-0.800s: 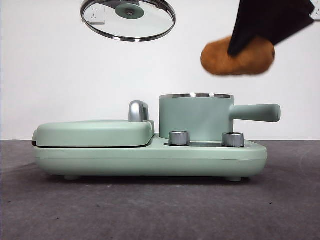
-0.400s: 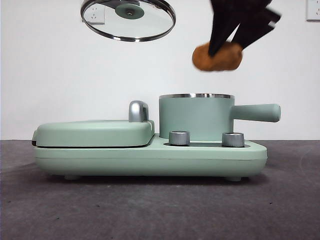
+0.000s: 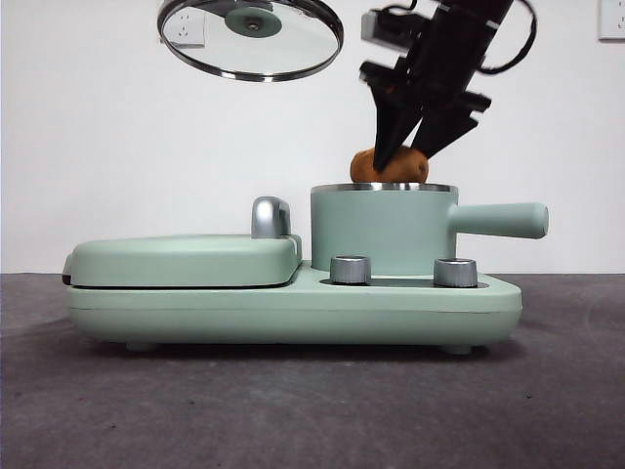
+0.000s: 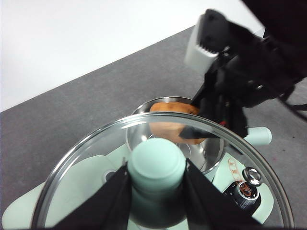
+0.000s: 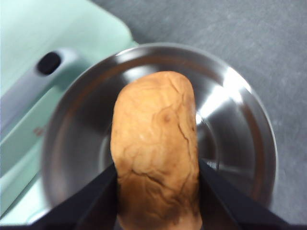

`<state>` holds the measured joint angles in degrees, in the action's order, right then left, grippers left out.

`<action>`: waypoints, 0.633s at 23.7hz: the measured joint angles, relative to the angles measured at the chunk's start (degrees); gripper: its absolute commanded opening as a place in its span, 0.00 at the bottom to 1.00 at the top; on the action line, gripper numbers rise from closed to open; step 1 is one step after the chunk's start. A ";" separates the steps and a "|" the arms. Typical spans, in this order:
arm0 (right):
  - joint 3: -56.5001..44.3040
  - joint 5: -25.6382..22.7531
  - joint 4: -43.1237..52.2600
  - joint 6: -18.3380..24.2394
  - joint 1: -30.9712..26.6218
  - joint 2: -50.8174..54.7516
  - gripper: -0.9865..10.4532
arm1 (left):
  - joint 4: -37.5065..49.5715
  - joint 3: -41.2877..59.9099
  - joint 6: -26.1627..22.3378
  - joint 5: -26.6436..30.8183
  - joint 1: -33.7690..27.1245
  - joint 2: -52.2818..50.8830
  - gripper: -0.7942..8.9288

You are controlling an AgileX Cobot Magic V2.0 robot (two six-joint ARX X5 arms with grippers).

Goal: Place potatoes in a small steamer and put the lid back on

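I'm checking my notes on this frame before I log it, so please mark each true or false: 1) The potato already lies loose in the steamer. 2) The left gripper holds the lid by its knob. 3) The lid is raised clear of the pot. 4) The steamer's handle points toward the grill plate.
1) False. The potato is clamped in the right gripper, low at the steel rim of the steamer, not yet released.
2) True. The left gripper is shut on the green knob of the lid.
3) True. In the front view the lid hangs high above the appliance.
4) False. The handle points away from the grill plate.
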<state>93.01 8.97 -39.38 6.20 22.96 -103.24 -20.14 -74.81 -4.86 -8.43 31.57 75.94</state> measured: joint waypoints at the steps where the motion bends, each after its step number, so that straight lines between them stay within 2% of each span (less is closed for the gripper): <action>1: 0.04 0.31 0.09 0.00 -0.13 -0.87 0.20 | 0.00 0.00 0.00 0.00 0.00 0.00 0.09; 3: 0.07 1.51 0.00 0.00 -0.26 -2.54 0.20 | 0.00 0.00 0.00 -0.02 0.00 0.00 0.09; 12: 0.15 1.55 0.72 0.00 -0.26 -5.79 0.21 | -0.02 0.00 0.00 0.04 0.00 0.00 0.09; 15: 0.20 1.53 1.27 0.00 -0.24 -5.84 0.32 | -0.02 0.00 0.00 0.04 0.00 0.00 0.09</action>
<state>93.21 10.50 -38.11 6.20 22.72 -109.08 -20.16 -74.81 -4.86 -8.38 31.57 75.94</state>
